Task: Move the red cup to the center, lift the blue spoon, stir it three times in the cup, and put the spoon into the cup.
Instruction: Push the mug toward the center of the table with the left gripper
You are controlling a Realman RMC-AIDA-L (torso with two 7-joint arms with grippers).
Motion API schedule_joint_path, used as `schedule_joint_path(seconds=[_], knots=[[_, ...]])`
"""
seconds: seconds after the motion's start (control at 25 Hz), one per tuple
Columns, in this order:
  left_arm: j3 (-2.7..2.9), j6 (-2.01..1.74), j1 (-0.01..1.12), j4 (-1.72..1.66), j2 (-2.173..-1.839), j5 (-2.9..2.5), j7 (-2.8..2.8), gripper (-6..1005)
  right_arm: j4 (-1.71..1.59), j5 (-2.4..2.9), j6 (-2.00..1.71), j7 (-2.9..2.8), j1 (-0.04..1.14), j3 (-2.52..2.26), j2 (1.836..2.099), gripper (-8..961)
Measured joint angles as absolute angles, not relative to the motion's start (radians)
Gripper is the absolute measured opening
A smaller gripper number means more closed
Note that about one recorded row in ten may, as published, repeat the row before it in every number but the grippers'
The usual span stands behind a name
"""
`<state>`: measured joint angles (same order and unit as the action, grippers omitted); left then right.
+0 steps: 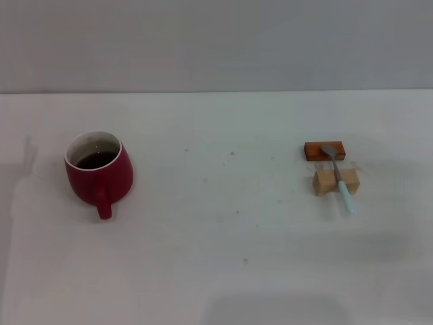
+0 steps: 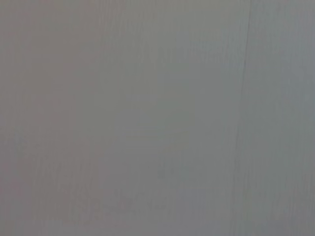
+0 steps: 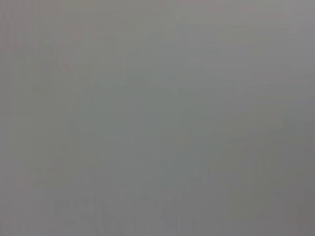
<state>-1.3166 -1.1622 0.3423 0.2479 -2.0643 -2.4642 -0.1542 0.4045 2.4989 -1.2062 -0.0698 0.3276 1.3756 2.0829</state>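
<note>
Neither gripper's jaws can be seen in any view, so whether they are open or closed cannot be told. Only a plain grey surface is shown by the left wrist view, and the same is shown by the right wrist view; no arm is caught by the head view.

Places are given from the red cup (image 1: pixel 99 172), which is stood upright on the white table (image 1: pixel 223 257) at the robot's left. Its loop handle is turned toward the robot, and dark liquid is seen inside below the white inner rim. Nothing is touching it.

Well apart from the cup, far over to the robot's right, the blue spoon (image 1: pixel 339 177) is found. Its pale blue handle end, the nearest part of it to the robot, is held just above the table or rested on it; which cannot be told. The neck is laid across a light wooden block (image 1: pixel 328 183), and the grey metal bowl is rested on a dark reddish-brown block (image 1: pixel 315 151) set just behind the light one. The two blocks are placed near each other with a narrow gap between them, and the spoon is tilted slightly across both.

Farthest back, beyond the cup and the blocks, the table edge is met by a plain grey wall (image 1: pixel 216 44).
</note>
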Motion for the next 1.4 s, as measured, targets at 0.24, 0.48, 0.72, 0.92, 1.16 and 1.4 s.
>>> schedule_joint_path(seconds=[0.24, 0.48, 0.72, 0.92, 1.16, 1.4], knots=[[-1.319, -1.143, 0.353, 0.246, -2.064, -2.464, -0.154, 826, 0.408, 2.503, -1.222, -0.062, 0.321, 1.351, 2.083, 783], [-1.321, -1.141, 0.355, 0.246, -2.064, -2.464, -0.154, 827, 0.412, 2.499, -1.223, -0.053, 0.317, 1.342, 2.083, 782], [-1.322, -1.141, 0.355, 0.252, -2.065, -2.464, -0.154, 826, 0.412, 2.501, -1.223, -0.051, 0.318, 1.342, 2.082, 783], [-1.323, -1.135, 0.355, 0.247, -2.065, -2.459, -0.152, 826, 0.409, 2.503, -1.223, -0.050, 0.316, 1.341, 2.082, 783], [-1.322, -1.134, 0.347, 0.246, -2.064, -2.459, -0.146, 826, 0.407, 2.504, -1.229, -0.050, 0.315, 1.341, 2.081, 782], [-1.315, -1.132, 0.334, 0.219, -2.066, -2.465, -0.145, 827, 0.407, 2.505, -1.236, -0.049, 0.310, 1.341, 2.080, 782]])
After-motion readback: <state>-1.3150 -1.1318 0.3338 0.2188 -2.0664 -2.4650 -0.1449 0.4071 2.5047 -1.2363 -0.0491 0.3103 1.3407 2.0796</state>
